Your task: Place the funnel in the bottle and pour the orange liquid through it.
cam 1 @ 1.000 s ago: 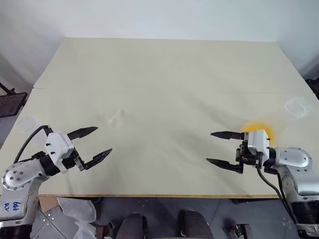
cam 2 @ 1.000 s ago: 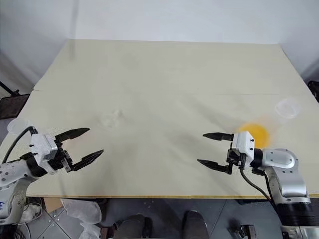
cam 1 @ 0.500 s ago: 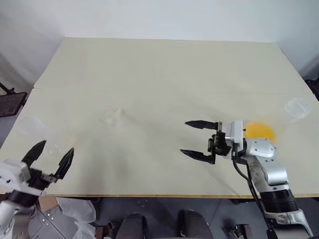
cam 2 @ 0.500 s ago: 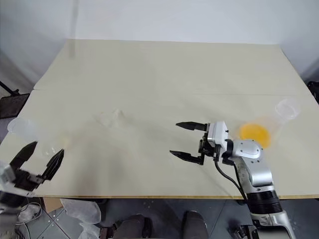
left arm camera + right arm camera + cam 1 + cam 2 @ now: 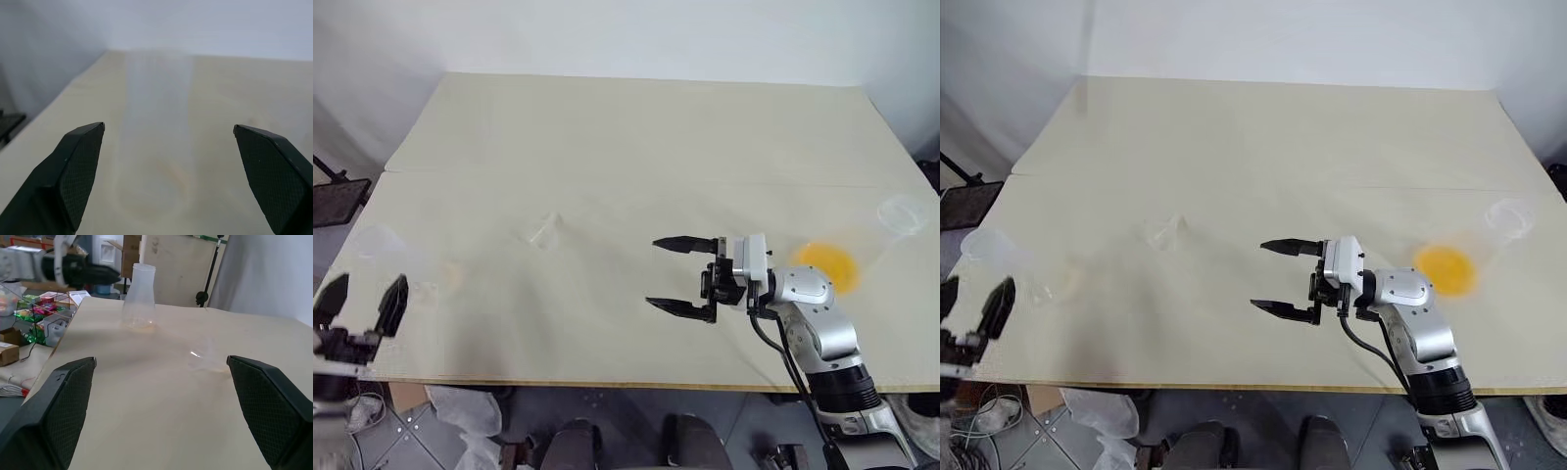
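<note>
At the table's (image 5: 636, 137) left edge, the left claw (image 5: 369, 284) stands wide and empty at the near corner. It points forward at the bottle (image 5: 139, 298), which stands upright just beyond it; in the wrist view the bottle is framed between the two fingers, untouched. The funnel (image 5: 543, 232) lies on the table further right, left of the middle and well apart from the bottle. Which way its stem points I cannot tell. The right claw (image 5: 651, 273) hovers right of the middle, wide and empty. Its forearm is level and its fingers point left, roughly at the funnel, so it looks the nearer of the two claws to it. The orange liquid (image 5: 824, 264) sits in a clear vessel behind that wrist, toward the right edge.
</note>
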`<state>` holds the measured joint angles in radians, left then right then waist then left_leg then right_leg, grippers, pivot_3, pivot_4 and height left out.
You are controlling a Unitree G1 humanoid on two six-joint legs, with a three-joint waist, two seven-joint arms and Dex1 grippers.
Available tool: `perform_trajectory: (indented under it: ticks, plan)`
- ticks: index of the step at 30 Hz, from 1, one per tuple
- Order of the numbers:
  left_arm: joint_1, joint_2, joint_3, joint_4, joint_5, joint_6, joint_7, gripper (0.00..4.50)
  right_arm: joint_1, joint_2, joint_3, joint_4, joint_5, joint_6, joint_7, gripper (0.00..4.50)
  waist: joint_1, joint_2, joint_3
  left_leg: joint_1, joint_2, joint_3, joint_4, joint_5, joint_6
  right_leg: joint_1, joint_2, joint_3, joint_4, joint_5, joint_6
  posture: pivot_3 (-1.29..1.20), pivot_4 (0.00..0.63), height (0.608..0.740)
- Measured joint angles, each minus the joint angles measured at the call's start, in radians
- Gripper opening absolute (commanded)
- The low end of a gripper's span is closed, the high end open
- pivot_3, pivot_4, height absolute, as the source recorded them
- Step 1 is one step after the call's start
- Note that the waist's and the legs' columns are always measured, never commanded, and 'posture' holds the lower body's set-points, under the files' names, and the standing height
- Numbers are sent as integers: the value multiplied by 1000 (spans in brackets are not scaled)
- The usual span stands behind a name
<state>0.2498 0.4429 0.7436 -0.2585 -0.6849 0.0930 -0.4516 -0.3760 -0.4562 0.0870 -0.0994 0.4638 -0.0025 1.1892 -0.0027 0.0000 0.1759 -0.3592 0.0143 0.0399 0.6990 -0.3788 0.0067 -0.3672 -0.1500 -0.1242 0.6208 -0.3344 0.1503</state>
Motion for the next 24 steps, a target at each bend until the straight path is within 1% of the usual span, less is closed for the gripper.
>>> perform_trajectory:
  ticks: [3, 11, 13, 15, 18, 19, 20, 24]
  plan:
    - [-63, 48, -28, 15, 25, 65, 55, 4500, 3, -2, -4, -6, -2, 2, -7, 4480, -4, 0, 0, 1, 0, 0, 0, 0, 0, 0, 0, 0, 0, 0, 0, 0, 150, 740]
    - [-184, 70, -88, 83, 83, 170, 163, 4500, 36, -3, -7, -48, -3, 4, -40, 4480, -1, 0, 0, 1, -1, 0, 0, 0, 0, 0, 0, 0, 1, 0, 0, 0, 150, 740]
    - [-210, 71, -95, 83, 88, 184, 170, 4094, 36, -3, -7, -52, -3, 4, -48, 4500, 0, 0, 0, 1, 0, 0, 0, 0, 0, 0, 0, 0, 1, 0, 0, 0, 150, 740]
    - [-234, 74, -96, 88, 88, 192, 170, 3585, 38, -3, -7, -57, -3, 4, -54, 4500, -1, 0, 0, 1, 0, 0, 0, 0, 0, 0, 0, 0, 1, 0, 0, 0, 150, 740]
    - [-246, 86, -96, 95, 90, 194, 160, 2676, 48, -3, -7, -60, -3, 4, -62, 4500, -2, 0, 0, 1, 0, 1, 0, 0, 0, 0, 0, 0, 1, 0, 0, 0, 150, 740]
    - [-247, 91, -95, 95, 90, 195, 156, 2435, 55, -3, -7, -61, -5, 4, -66, 4500, -2, 0, 0, 1, 0, 1, 0, 0, 0, 0, 0, 0, 1, 0, 0, 0, 150, 740]
    - [-247, 93, -95, 96, 90, 199, 150, 2358, 59, -3, -7, -63, -7, 4, -69, 4500, -1, 0, 0, 1, 0, 1, 0, 0, 0, 0, 0, 0, 1, 0, 0, 0, 150, 740]
    - [-255, 98, -97, 100, 79, 206, 113, 2358, 67, -2, -9, -83, -11, 3, -90, 4500, -1, 0, 0, 1, 0, 1, 0, 0, 0, 0, 0, 0, 1, 0, 0, 0, 150, 740]
